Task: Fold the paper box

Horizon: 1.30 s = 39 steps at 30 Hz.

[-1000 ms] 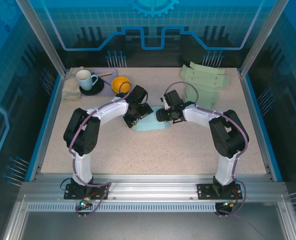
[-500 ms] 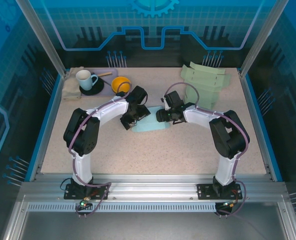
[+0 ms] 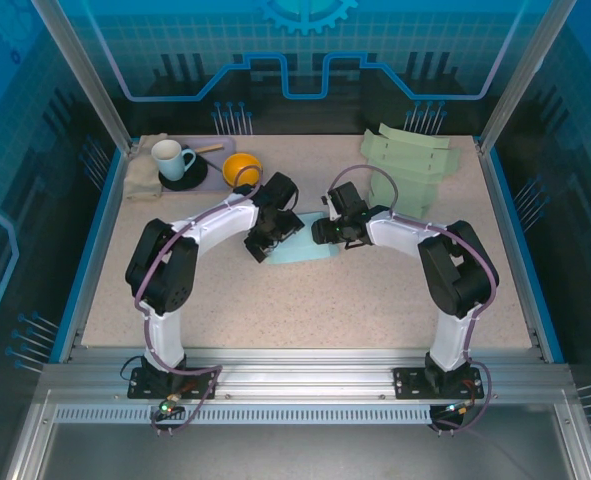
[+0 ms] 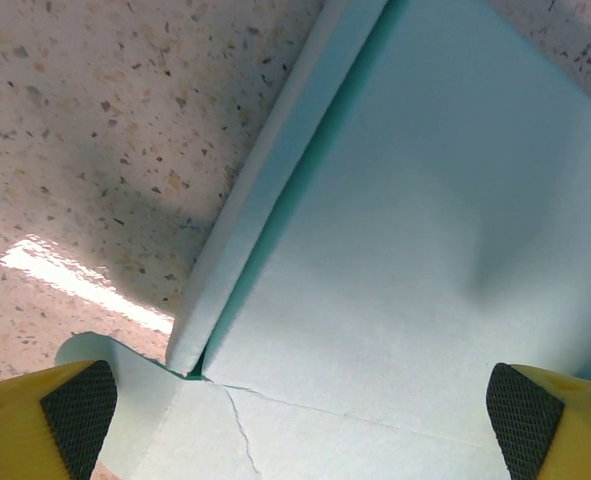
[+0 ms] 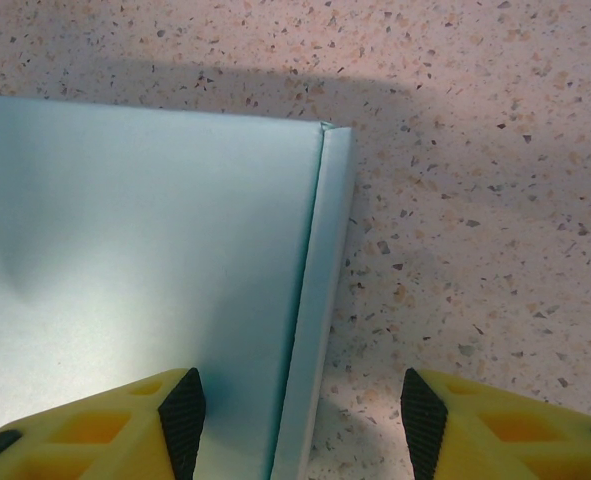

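Note:
The paper box [image 3: 310,252] is a pale blue sheet lying flat at mid-table between both arms. My left gripper [image 3: 263,243] hangs over its left end, and my right gripper [image 3: 324,233] over its right end. In the left wrist view my left gripper [image 4: 303,425] is wide open above the box [image 4: 405,230], beside a raised side flap [image 4: 265,190] and a creased corner. My right gripper [image 5: 303,425] stands open astride the box's narrow right flap [image 5: 320,300], one pad [image 5: 182,415] over the panel [image 5: 145,250] and the other over bare table. Neither grips anything.
A stack of green flat cartons [image 3: 410,165] sits at the back right. A white mug [image 3: 172,159] on a dark saucer, a yellow bowl [image 3: 241,170] and a beige cloth [image 3: 143,176] stand at the back left. Speckled table lies in front of the box.
My left gripper has shifted slightly over the box's left end. The right arm and the box have hardly moved.

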Each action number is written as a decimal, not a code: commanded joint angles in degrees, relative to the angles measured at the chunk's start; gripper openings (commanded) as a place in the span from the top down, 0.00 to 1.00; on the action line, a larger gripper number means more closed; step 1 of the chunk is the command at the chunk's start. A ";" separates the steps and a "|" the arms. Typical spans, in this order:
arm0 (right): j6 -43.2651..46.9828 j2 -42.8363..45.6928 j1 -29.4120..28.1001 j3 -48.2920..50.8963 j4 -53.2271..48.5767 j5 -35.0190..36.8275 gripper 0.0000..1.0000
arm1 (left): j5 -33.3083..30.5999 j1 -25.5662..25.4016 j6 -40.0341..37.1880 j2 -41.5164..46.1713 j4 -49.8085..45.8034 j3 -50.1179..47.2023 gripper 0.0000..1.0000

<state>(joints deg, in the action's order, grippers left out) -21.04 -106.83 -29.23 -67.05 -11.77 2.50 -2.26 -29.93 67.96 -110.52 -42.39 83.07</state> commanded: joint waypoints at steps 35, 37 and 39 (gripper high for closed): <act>-2.12 -0.53 -0.97 3.33 -2.29 -1.12 0.43 | 1.58 -2.20 6.72 -1.32 4.52 -0.80 0.03; -2.03 -0.41 -0.98 3.41 -2.35 -0.94 0.43 | 0.80 -2.12 6.50 -1.51 4.16 -1.06 0.04; -2.07 -0.38 -0.99 3.44 -2.41 -0.88 0.43 | 0.97 -1.93 6.39 -1.61 4.71 -1.71 0.05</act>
<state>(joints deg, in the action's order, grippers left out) -22.96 -106.43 -29.30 -65.60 -9.69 2.39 -0.84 -31.68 74.87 -111.11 -39.53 81.47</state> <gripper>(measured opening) 0.571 0.954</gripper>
